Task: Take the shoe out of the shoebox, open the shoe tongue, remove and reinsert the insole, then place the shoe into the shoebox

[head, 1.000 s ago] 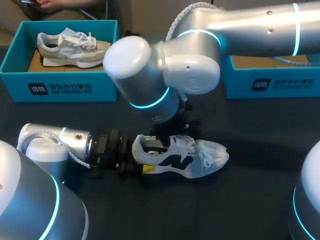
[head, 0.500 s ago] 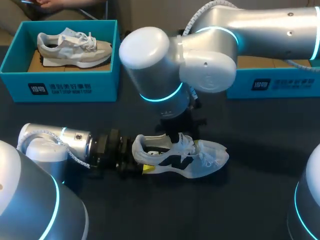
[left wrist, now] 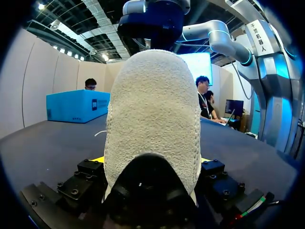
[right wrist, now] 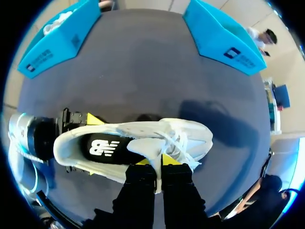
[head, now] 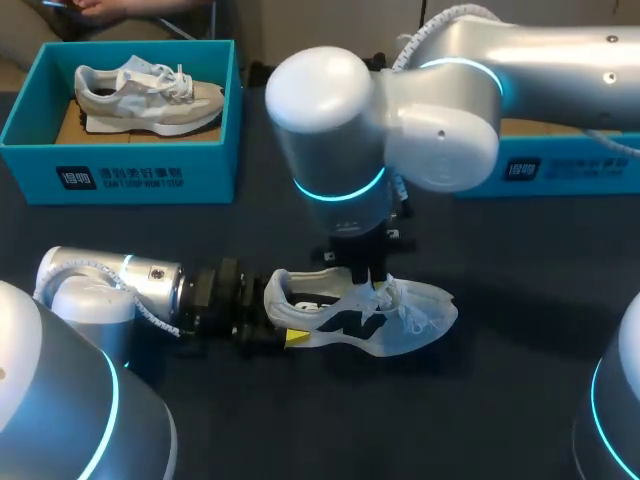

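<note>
While in left claw (left wrist: 150,161), shoe heel (left wrist: 152,102).

Bare table (head: 420,420) lies free on the near side of the shoe (head: 405,322) and past its toe. The left gripper (head: 283,318) clamps the heel and blocks that end. The right gripper (head: 372,285) pinches the tongue (right wrist: 150,148) and bars the way from above. The left shoebox (head: 120,180) and right shoebox (head: 560,170) wall the far edge.

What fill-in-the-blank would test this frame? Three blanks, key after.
The left end effector is shut on the white shoe at its ____. The right end effector pinches that shoe's ____. The teal shoebox at far left holds a second ____.
Missing: heel; tongue; shoe.
</note>
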You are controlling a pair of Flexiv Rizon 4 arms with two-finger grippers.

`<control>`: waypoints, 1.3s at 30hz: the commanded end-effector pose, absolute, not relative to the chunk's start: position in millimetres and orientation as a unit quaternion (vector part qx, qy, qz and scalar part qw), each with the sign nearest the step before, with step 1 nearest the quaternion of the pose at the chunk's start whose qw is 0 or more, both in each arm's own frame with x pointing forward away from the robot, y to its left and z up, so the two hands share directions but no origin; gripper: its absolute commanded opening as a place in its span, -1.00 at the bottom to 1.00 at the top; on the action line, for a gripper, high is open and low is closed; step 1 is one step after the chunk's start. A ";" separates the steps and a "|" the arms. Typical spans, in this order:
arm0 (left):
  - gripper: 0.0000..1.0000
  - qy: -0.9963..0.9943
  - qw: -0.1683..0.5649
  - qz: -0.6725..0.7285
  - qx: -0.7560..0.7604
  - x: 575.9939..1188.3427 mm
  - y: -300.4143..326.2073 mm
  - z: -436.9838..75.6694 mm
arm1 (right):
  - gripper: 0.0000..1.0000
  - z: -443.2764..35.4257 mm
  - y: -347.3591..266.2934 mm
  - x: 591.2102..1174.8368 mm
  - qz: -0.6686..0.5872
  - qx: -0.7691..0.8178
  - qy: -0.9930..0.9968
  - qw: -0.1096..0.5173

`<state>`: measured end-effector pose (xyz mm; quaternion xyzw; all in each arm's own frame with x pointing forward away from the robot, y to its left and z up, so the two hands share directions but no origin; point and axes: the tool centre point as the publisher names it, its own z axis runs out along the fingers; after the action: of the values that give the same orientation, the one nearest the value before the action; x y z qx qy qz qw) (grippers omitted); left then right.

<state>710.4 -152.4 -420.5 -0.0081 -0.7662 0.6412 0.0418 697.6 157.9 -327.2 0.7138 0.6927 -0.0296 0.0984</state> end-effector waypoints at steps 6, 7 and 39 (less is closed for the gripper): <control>-1.00 -0.766 0.040 0.641 -0.007 709.6 -152.0 -420.5 | -1.00 -327.9 126.7 695.6 0.034 0.691 0.721 0.038; -1.00 -0.766 0.040 0.641 -0.007 709.6 -152.0 -420.5 | -1.00 -327.5 123.2 695.5 0.041 0.687 0.724 0.031; -1.00 -0.766 0.040 0.641 -0.007 709.6 -152.0 -420.5 | -0.57 -348.6 57.5 684.9 0.150 0.630 0.752 -0.122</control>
<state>710.3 -152.7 -420.0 -0.0080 -0.7663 0.6411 0.0415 691.4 66.5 -346.7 0.6428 0.7613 0.0741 -0.0410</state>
